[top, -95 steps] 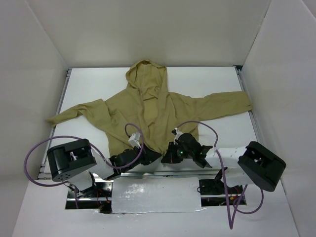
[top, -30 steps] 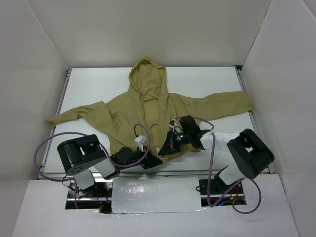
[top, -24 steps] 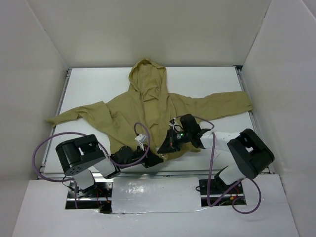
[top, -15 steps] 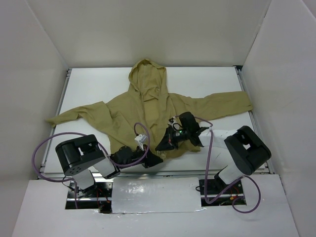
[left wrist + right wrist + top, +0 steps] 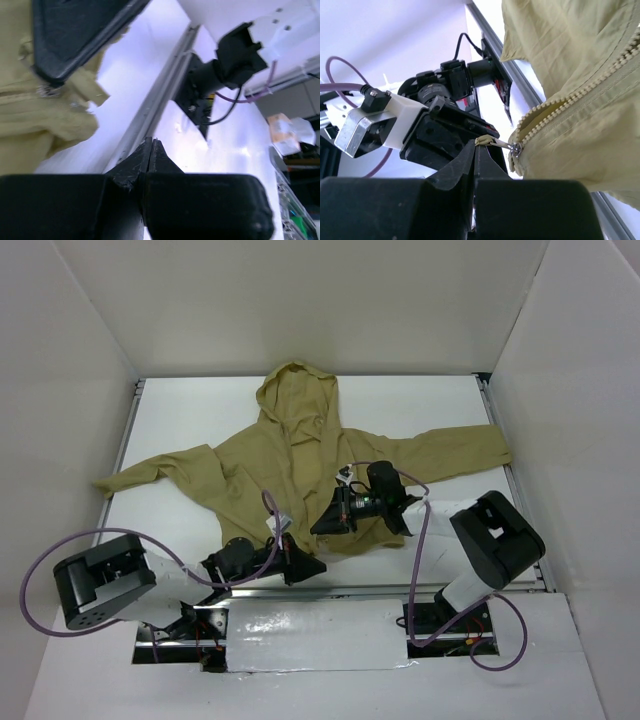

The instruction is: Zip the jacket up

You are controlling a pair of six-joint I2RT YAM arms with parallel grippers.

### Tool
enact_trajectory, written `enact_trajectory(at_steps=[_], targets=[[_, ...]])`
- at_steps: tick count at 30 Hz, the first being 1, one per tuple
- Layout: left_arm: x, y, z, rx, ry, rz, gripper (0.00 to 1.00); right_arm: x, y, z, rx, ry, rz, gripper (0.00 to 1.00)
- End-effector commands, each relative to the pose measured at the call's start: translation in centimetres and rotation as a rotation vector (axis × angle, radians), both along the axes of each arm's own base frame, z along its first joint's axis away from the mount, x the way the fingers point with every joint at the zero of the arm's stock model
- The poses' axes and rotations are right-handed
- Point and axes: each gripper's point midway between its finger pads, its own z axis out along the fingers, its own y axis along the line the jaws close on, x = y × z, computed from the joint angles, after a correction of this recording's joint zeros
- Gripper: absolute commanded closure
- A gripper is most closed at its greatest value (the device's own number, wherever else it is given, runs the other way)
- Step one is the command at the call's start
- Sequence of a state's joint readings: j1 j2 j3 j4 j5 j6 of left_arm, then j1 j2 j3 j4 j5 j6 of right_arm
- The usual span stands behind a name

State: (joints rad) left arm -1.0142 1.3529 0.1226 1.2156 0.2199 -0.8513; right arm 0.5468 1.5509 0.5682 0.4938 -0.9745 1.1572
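The khaki hooded jacket (image 5: 290,455) lies flat on the white table, hood at the far side and sleeves spread out. My right gripper (image 5: 320,524) is over the lower front, shut on the zipper's tan pull tab (image 5: 492,142). The metal slider (image 5: 515,148) sits near the bottom of the zipper teeth. My left gripper (image 5: 315,570) is shut, just off the hem at the table's near edge, with nothing seen between its jaws. In the left wrist view (image 5: 151,142) the hem and zipper end (image 5: 47,90) lie to its left.
A metal rail (image 5: 340,590) runs along the table's near edge, with a shiny plate (image 5: 315,635) below it. White walls enclose the table on three sides. Purple cables (image 5: 420,540) loop beside both arms. The left arm (image 5: 440,115) shows behind the right fingers.
My right gripper has moved farther up the jacket front with the pull tab. The left arm's body has dropped lower and to the left; its gripper stays by the hem.
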Motion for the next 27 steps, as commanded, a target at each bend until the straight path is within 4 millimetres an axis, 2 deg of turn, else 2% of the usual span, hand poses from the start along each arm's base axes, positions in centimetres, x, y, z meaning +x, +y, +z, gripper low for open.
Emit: enact_trajectory(at_steps=[1,3,4,6,7,10,12,13,15,16,20,23,27], targets=[[1.4,0.4,-0.4,0.055,-0.012,0.078,1.0,1.1,0.3,0.6,0.033,-0.048,-0.029,1.0],[1.9,0.7,0.1,0.07,0.002,0.139,0.97,1.1,0.3,0.7,0.036,-0.058,-0.03,1.0],[2.4,1.3,-1.1,0.122,0.041,0.194,0.87,1.0,0.3,0.7,0.038,-0.063,-0.035,1.0],[2.5,1.5,-0.5,0.113,0.063,0.246,0.78,0.9,0.2,0.8,0.043,-0.066,-0.039,1.0],[3.3,2.4,-1.5,0.159,0.087,0.327,0.61,0.9,0.2,1.1,0.052,-0.075,-0.039,1.0],[3.4,3.0,-1.0,0.122,0.155,0.415,0.5,0.7,0.1,1.7,0.078,-0.085,-0.044,1.0],[3.5,3.2,-1.0,0.07,0.219,0.449,0.49,0.7,0.0,2.1,0.096,-0.104,-0.044,1.0],[3.6,3.1,-0.7,0.047,0.229,0.463,0.43,0.6,0.0,2.2,0.102,-0.107,-0.042,1.0],[4.3,3.2,-0.5,0.03,0.245,0.512,0.4,0.3,0.0,2.5,0.119,-0.122,-0.034,1.0],[4.3,3.0,-0.8,0.04,0.241,0.519,0.39,0.3,0.0,2.6,0.125,-0.125,-0.035,1.0],[5.3,2.3,0.4,-0.019,0.237,0.558,0.38,0.0,-0.2,2.8,0.143,-0.139,-0.024,1.0],[5.6,2.5,0.0,-0.019,0.247,0.587,0.36,-0.3,-0.1,3.0,0.156,-0.145,-0.015,1.0],[5.7,2.1,1.6,-0.064,0.185,0.564,0.36,-0.6,-0.3,3.0,0.157,-0.152,-0.001,1.0]])
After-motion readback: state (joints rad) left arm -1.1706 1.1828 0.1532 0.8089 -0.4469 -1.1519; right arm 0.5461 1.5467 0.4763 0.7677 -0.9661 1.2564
